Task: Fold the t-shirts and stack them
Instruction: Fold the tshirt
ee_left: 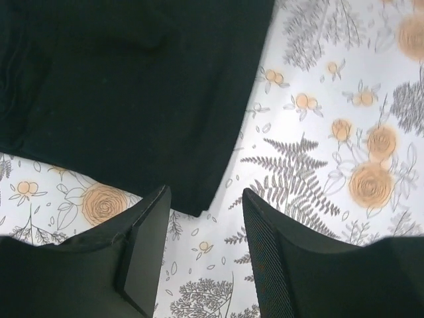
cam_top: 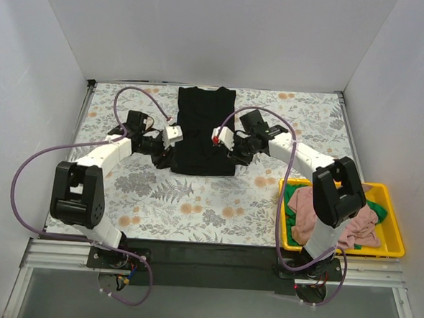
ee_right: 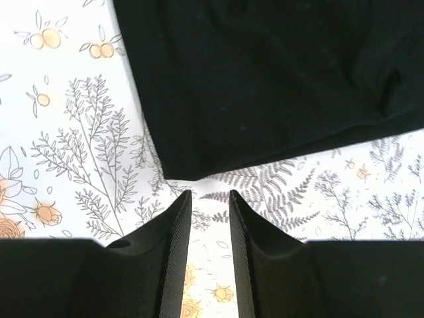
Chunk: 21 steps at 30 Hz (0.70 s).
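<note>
Left hand [ee_left: 205,215] and right hand [ee_right: 209,205], both empty, flank the black t-shirt [cam_top: 203,129].

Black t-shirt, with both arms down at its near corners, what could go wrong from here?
The right fingers are nearly closed and the corner of the black t-shirt sits off to one side, so they may miss the hem.
Both corners lie flat on the tablecloth; the left fingers might pinch it along with the shirt.
An uneven grab could skew the fold.
</note>
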{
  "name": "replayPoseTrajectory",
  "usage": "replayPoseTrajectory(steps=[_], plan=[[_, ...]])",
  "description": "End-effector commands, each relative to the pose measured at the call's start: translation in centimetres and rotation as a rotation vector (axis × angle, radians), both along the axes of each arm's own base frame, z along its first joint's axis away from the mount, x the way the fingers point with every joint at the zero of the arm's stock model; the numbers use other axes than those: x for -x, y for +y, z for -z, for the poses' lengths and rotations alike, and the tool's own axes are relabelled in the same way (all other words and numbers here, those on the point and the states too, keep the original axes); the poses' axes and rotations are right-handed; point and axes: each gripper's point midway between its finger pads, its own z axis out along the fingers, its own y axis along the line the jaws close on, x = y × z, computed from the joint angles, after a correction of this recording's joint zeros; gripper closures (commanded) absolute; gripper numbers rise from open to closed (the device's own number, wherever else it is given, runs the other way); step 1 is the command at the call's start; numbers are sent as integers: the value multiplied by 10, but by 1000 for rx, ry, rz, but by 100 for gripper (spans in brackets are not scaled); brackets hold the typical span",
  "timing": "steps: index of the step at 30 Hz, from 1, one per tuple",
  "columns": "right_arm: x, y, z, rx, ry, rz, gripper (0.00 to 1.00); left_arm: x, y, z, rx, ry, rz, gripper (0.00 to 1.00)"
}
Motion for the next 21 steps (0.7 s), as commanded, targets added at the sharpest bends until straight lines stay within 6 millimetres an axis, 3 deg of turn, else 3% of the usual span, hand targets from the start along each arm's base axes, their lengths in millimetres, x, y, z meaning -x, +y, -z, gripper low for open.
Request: replayPoseTrajectory(steps=[1,7,10,18,21], plan=[[7,9,8,38,-70,-71,64,8,0,-4,-22,-251,176,53],[19,23,33,78,-89,-129,64,3,1,20,-90,-387,278,52],[21,22,46,104,-96,-137,64,-7,1,29,-109,-390,287,52],[21,12,80,170,-80,-130,63,2,7,77,-208,-362,364,53],[23,9,90,190,-74,-139,64,0,10,86,-234,-353,361,55]])
